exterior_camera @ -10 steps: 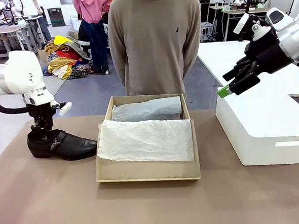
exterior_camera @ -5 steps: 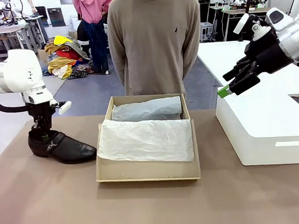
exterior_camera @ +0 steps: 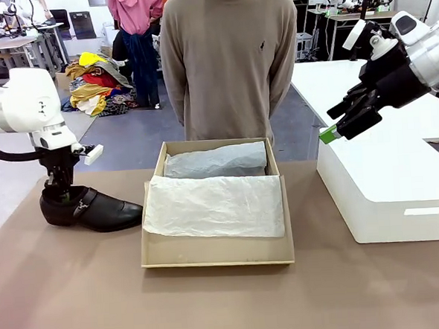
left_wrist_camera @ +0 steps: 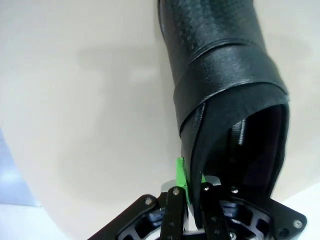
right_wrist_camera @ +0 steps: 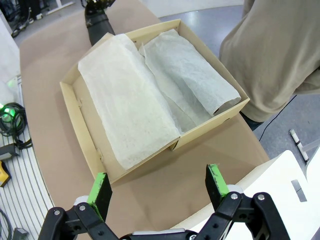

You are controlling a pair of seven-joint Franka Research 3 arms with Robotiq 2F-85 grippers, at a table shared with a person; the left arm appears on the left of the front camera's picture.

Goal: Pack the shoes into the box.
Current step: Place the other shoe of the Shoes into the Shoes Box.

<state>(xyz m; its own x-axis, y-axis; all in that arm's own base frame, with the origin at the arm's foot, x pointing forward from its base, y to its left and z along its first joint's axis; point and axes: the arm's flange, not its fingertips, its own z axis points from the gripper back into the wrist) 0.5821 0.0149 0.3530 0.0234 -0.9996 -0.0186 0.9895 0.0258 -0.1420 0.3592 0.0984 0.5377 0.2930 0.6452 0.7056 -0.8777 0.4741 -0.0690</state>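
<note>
Risk first: left tool pinches only the thin heel collar of the shoe. On a lift the long toe may droop, twist the leather out of the grip, or snag the box wall and drag the tissue paper. Shoe rests on the worktop just left of the box, toe pointing at it. The tool stands above its heel, jaws nipped narrow on the collar. Other side: right tool hangs wide, holding nothing, over the white block.

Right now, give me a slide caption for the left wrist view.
Left gripper shut on the heel rim of a black leather shoe, tan table behind.
</note>
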